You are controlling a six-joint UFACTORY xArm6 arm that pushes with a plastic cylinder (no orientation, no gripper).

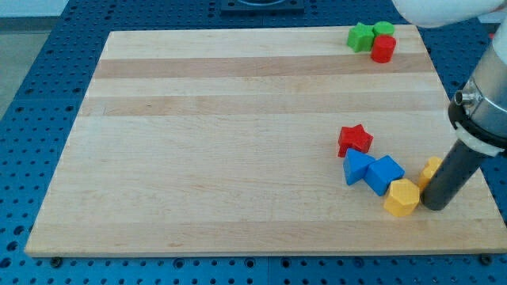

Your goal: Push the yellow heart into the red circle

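The red circle [383, 49] stands near the board's top right corner, touching a green star [360, 36] and a green circle [385, 29]. A yellow block [432, 169], probably the heart, lies at the lower right, mostly hidden behind my rod. My tip [435, 207] rests on the board just below it. The tip is also right beside a yellow hexagon-like block [402, 197], on that block's right. The red circle is far up the view from my tip.
A red star [355, 140] lies left of the yellow blocks. Below it, two blue blocks [358, 167] [386, 174] touch each other and the yellow hexagon. The board's right edge [467, 162] is close behind the rod.
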